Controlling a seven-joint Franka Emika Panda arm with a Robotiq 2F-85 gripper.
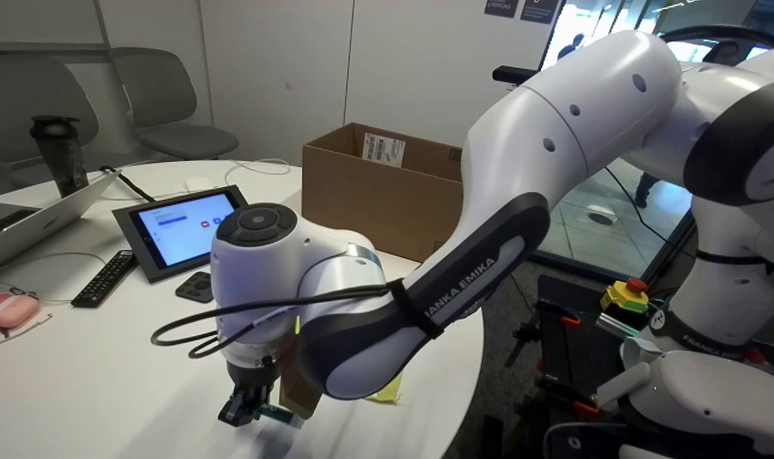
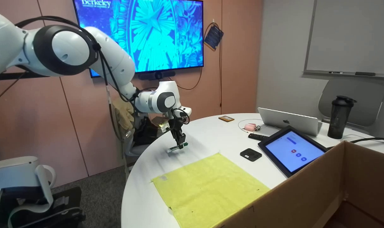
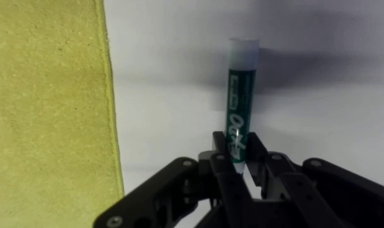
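crosswise in the claw (image 3: 237, 141): marker (image 3: 239, 98)

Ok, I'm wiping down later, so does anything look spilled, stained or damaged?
The yellow cloth has a greyish patch near one corner, possibly a stain, that breaks its plain colour. No spill stands out, and the marker in the gripper looks undamaged.

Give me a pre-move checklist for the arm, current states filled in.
1. Gripper closed on green marker: ok, fingers flank it on both sides.
2. Marker lifted off white table: cannot tell, gap unreadable.
3. Yellow cloth out from under marker: ok, lies beside it in the wrist view.
4. Cardboard box apart from gripper: ok, in an exterior view.
5. Red stop button released: cannot tell.
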